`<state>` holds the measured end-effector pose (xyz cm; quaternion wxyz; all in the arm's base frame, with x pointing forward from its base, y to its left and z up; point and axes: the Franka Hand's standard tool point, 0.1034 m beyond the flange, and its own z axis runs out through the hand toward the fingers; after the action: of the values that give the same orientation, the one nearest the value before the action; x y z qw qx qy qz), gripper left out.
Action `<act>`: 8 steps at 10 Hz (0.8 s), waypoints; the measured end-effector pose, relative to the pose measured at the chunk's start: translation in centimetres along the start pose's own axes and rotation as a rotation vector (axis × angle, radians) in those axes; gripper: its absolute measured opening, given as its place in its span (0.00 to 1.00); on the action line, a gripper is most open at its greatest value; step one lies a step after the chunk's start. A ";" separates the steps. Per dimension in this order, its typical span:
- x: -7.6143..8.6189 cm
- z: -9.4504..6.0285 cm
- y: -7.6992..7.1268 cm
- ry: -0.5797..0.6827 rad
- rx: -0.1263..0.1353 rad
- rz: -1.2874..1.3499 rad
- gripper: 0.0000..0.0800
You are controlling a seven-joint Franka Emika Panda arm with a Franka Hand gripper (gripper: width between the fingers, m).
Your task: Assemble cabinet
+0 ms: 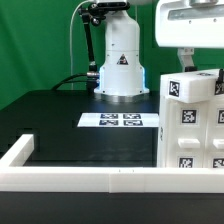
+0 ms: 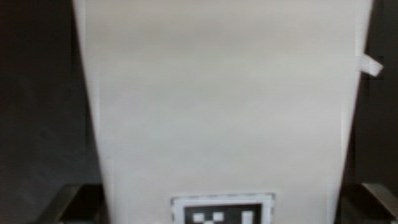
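Observation:
The cabinet body (image 1: 192,118) is a tall white box with black-and-white tags, standing at the exterior view's right behind the rail. My gripper (image 1: 189,64) reaches down onto the separate white top piece lying on it. In the wrist view the top piece (image 2: 222,100) fills nearly the whole picture, with one tag (image 2: 222,212) close to my gripper (image 2: 222,206). One dark finger (image 2: 75,202) lies against one side of the top piece and the other finger (image 2: 377,200) against the opposite side, so the jaws are shut on the top piece. The body's lower end is hidden behind the rail.
The arm's white base (image 1: 121,68) stands at the back on the black table. The marker board (image 1: 120,121) lies flat in front of it. A low white border rail (image 1: 90,180) runs along the front and turns back at the exterior view's left.

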<state>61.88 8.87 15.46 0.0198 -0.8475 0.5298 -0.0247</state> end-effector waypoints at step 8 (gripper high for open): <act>-0.1 0.0 -0.1 -0.031 0.008 0.628 0.70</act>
<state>61.91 8.99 15.45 0.0378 -0.6427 0.7652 -0.0064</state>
